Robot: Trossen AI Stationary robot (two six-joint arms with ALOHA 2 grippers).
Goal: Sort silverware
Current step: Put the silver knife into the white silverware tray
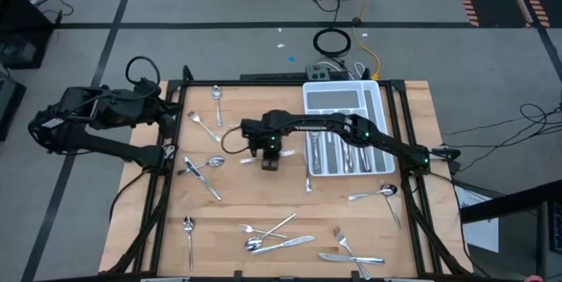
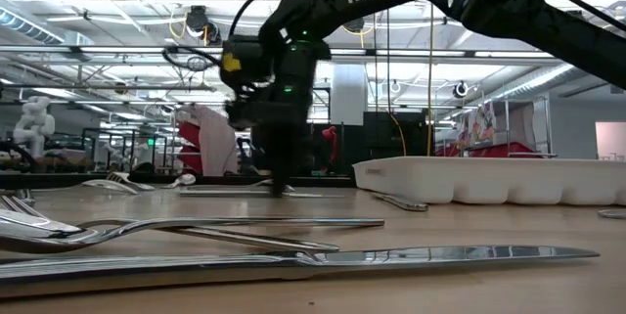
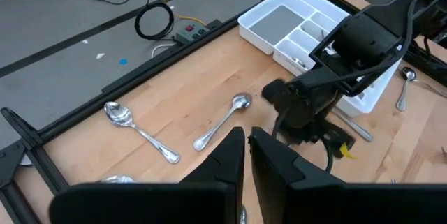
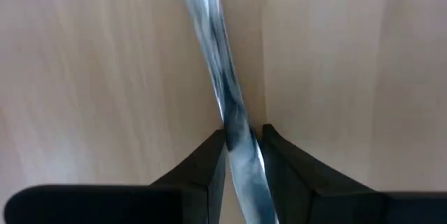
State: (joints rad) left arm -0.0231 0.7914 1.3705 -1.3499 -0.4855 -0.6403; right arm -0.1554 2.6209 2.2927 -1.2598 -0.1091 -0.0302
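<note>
The right tool (image 1: 270, 162) is down at the middle of the worktop (image 1: 237, 198), just left of the white tray (image 1: 344, 97), and its wrist view shows why: its two fingers (image 4: 207, 165) are pinched on either side of a slim silver piece (image 4: 223, 98) lying flat on the wood, so the tool is gripping that piece low along its shaft, most likely to lift it across to a tray compartment — whether it is a knife or a handle of something else I cannot tell from so close. The left tool (image 3: 246, 155) waits back at the left edge of the worktop, its fingers brought together with only a sliver of gap and nothing between them, presumably parked clear so the right arm can reach. The tray sits at the far right corner with its narrow slots already holding several pieces (image 1: 338, 152), too bunched to count surely, while its wide compartment looks bare. The rest of the silverware is scattered loose — in the high view, a spoon (image 1: 217, 97) and a fork (image 1: 204, 126) at the far left, a small cluster (image 1: 204, 168) of perhaps three pieces below them, one piece (image 1: 188, 234) at the near left, a tangle (image 1: 274, 234) of roughly four forks and knives at the near centre, two or three crossed pieces (image 1: 349, 251) at the near right, and a lone spoon (image 1: 376, 193) below the tray. That makes about a dozen pieces not yet sorted, by my count.
</note>
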